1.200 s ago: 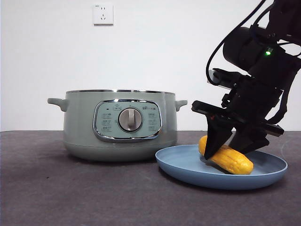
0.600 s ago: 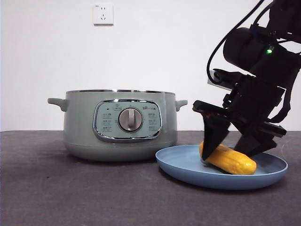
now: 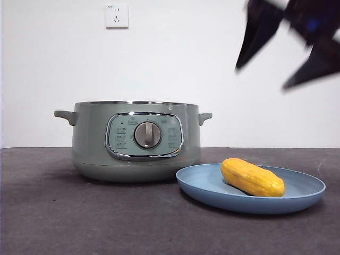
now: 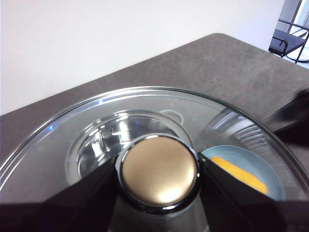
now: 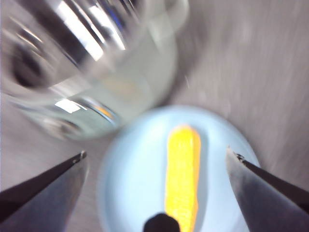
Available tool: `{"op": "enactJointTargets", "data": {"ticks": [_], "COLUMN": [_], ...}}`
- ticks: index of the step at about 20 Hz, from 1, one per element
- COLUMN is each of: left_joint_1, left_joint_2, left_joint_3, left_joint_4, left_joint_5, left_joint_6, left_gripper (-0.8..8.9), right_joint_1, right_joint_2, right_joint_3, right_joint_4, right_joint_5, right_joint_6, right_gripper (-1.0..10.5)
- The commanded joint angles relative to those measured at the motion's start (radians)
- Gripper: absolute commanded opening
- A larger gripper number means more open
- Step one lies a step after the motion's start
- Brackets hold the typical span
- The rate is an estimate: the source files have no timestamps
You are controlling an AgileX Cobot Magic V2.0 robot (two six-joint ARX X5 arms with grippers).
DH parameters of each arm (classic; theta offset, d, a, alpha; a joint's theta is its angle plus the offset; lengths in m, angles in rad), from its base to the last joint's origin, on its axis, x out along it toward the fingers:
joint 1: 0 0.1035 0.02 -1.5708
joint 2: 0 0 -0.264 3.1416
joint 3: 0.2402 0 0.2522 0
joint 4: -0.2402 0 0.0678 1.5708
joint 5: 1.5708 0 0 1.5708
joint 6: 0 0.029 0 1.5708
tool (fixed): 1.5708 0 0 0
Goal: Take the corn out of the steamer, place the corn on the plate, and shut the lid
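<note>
Since one second ago, my right end effector (image 3: 289,50) has let go of the corn (image 3: 252,177) and has risen from the plate (image 3: 212,194) to the top right corner of the front view, where it shows only as a dark blurred shape. Its jaws are spread wide apart and hold nothing. In the right wrist view the corn lies between them but far under them, on the plate, and the picture is blurred.

The corn rests alone on the light-blue plate, tilted a little, across the middle of the plate, with one end to the back left and the other end to the front right. The plate sits on the dark desk (image 3: 79,218), near the front edge, just beside the steamer (image 3: 133,141) on its right side. If the plate rim touches the steamer, I cannot tell.

The steamer stands at the middle of the desk with its panel and dial facing the front camera. It has no lid on it.

My left end effector (image 4: 157,171) is pressed on the knob (image 4: 158,170) of the lid (image 4: 72,140), one jaw on each side. In the left wrist view, the steamer, the plate and the corn show through the glass.
</note>
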Motion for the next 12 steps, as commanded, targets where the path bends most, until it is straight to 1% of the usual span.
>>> {"op": "enactJointTargets", "data": {"ticks": [1,3,7,9,12], "left_joint_1": [-0.001,-0.001,-0.001,-0.001,-0.001], "left_joint_2": [0.013,0.068,0.244,0.324,0.382], "left_joint_3": [-0.15,-0.214,-0.214,-0.214,-0.214], "left_joint_4": [0.257,0.385,0.55,0.623,0.695], "left_joint_5": [0.01,0.006,0.003,-0.001,-0.001], "left_joint_6": [-0.018,-0.027,-0.026,-0.026,-0.026], "left_gripper": [-0.07,-0.07,-0.08,-0.08,-0.08], "right_joint_1": [0.002,0.002,0.002,0.002,0.002], "right_joint_2": [-0.18,-0.305,-0.463,-0.498,-0.508], "right_joint_3": [-0.003,0.0,0.002,0.002,0.002], "right_joint_4": [-0.032,-0.072,-0.153,-0.187,-0.22], "right_joint_5": [0.002,0.003,0.002,0.002,0.002], "right_joint_6": [0.006,0.007,0.033,0.033,0.032], "right_gripper": [4.8,4.8,4.8,4.8,4.8]}}
